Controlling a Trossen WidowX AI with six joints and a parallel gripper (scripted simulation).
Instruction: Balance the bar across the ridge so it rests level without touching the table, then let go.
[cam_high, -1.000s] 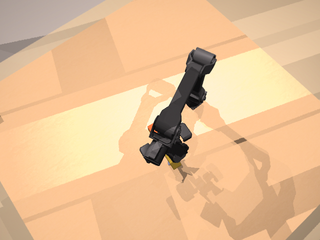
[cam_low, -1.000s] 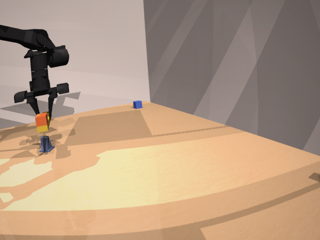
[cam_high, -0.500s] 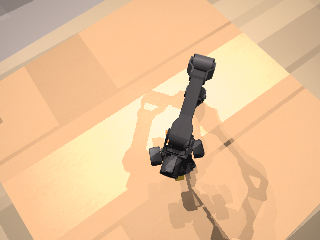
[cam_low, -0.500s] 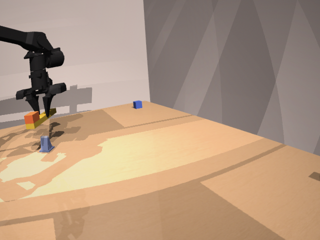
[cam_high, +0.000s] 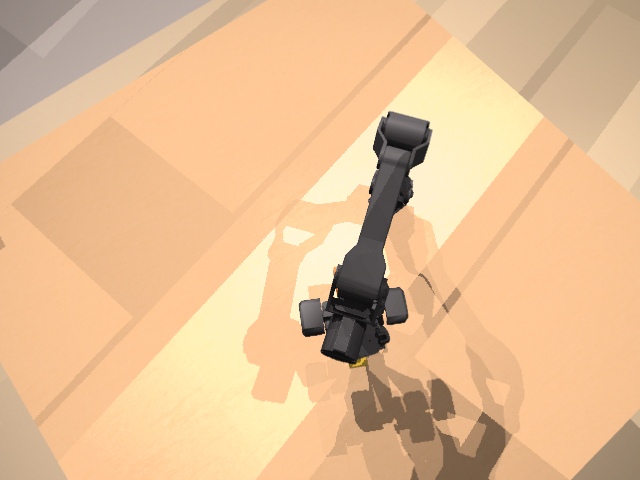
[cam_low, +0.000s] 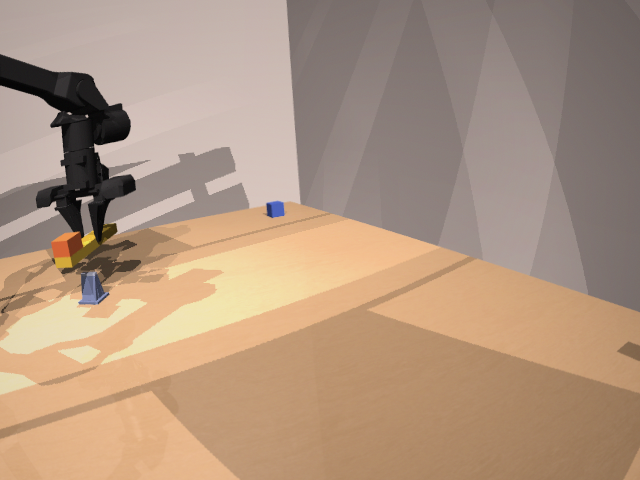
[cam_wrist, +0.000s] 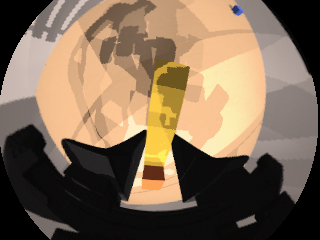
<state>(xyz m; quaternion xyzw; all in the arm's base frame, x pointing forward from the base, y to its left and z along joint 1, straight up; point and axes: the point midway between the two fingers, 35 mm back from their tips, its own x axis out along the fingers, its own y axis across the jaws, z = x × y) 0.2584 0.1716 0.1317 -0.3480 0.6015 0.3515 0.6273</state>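
Pinching yellow bar (cam_high: 358, 363) (cam_low: 88, 245) (cam_wrist: 166, 107) between fingertips (cam_high: 351, 356) (cam_low: 88, 238), away from the middle, toward orange block (cam_low: 67, 244) (cam_wrist: 152, 184), probably to balance its weight; held above the table (cam_high: 170, 330) (cam_low: 330, 268) (cam_wrist: 235, 75); not resting on blue ridge (cam_low: 92, 288).

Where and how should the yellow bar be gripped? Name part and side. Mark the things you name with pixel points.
Best from above, pinching the long sides of the yellow bar (cam_high: 358, 363) (cam_low: 85, 251) (cam_wrist: 167, 100) between its middle and the orange block (cam_high: 335, 270) (cam_low: 66, 244) (cam_wrist: 152, 184): it is narrow, and that end block probably shifts its balance.
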